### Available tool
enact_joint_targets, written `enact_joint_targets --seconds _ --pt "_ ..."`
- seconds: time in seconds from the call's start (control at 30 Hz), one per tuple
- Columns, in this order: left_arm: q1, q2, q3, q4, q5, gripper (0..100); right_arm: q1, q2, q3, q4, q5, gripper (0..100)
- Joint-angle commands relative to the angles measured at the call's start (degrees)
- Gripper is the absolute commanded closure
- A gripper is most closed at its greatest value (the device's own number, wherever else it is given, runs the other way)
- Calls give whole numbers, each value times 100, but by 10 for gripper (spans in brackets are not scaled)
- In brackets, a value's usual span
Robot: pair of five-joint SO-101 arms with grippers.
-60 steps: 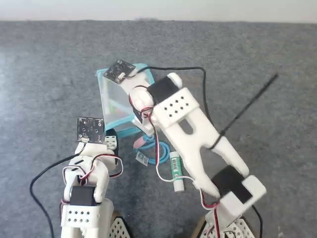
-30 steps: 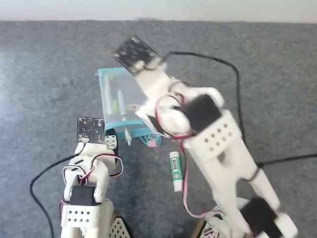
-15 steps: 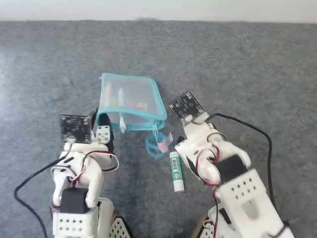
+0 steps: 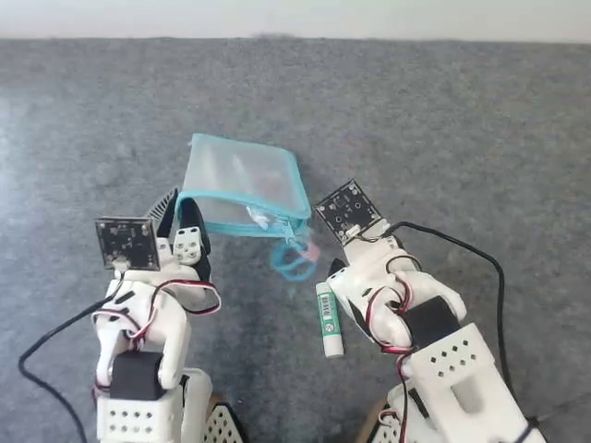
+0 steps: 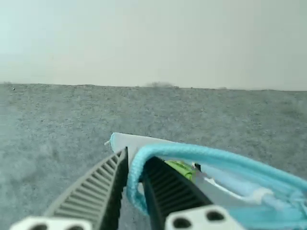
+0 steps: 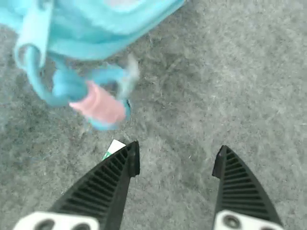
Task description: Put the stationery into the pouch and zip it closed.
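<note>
The clear pouch [image 4: 242, 187] with teal trim lies mid-table, its near left corner raised. My left gripper [image 4: 178, 208] is shut on the teal rim [image 5: 135, 165] of that corner. Inside the pouch I see a green item [image 5: 180, 166] and other stationery. The zipper's blue loop and pink tag [image 4: 297, 255] hang off the pouch's near right corner. My right gripper [image 6: 178, 148] is open just short of the pink tag [image 6: 98, 105], holding nothing. A white glue stick with a green label [image 4: 329, 319] lies on the mat beside the right arm.
Grey felt mat [image 4: 480, 138] covers the table, bare to the far side and to the right. A pale wall edge [image 4: 295, 18] runs along the back. Cables trail from both arms near the front.
The right arm has drawn back from over the pouch to the right. The left gripper has lifted and tilted the pouch's corner. The glue stick has stayed put.
</note>
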Motion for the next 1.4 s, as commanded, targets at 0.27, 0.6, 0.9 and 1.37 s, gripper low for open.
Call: enact_joint_targets --seconds 0.27,0.6,0.9,1.37 --pt "290 -35 -92 167 273 988 57 163 -35 -92 88 743" --pt "167 -44 804 -431 0 988 66 171 -193 400 422 743" --pt "-264 -53 998 -466 9 988 40 171 -448 1534 1046 743" --pt "-308 -53 1086 -659 -35 988 -673 2404 -941 1446 545 742"
